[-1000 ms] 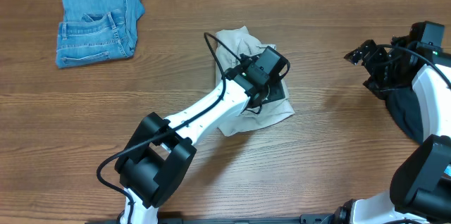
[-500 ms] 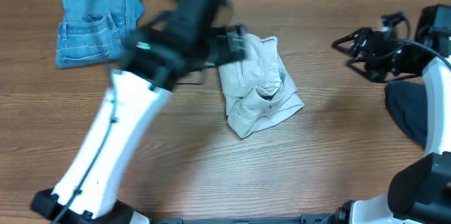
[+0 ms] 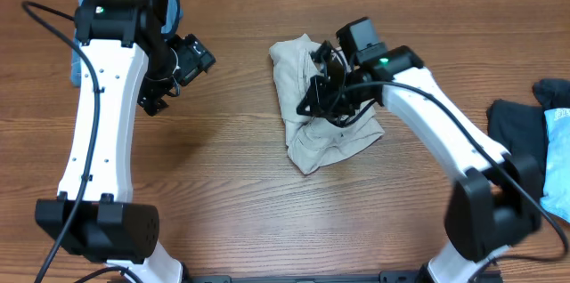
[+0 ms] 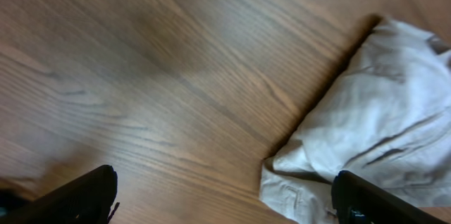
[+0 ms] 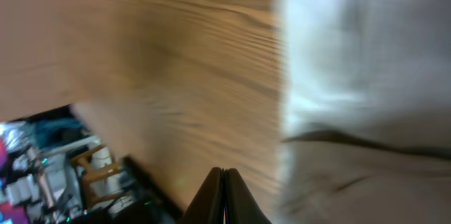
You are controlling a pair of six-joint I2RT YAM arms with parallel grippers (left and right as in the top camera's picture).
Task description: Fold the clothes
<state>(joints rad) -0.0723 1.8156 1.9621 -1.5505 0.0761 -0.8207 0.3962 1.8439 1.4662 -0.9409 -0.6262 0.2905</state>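
As seen from overhead: cream shorts point(image 3: 337, 139) crumpled mid-table point(image 3: 223, 194), right gripper point(image 3: 319, 96) above them; left gripper point(image 3: 191, 56) spread wide, well apart. From left wrist: fingers point(image 4: 84, 196) splayed over bare wood, shorts at right. From right wrist: fingers point(image 5: 215, 199) pressed together beside cloth edge.

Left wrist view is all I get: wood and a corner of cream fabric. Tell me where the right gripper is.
Observer: The right gripper is over the cream shorts near the middle of the table.
Operator: Report its jaws.
Observer: Shut. The right wrist view shows the fingertips pressed together, with no cloth visible between them.
Operator: List the other clothes.
Observer: A dark garment and a light-blue piece lie at the table's right edge.
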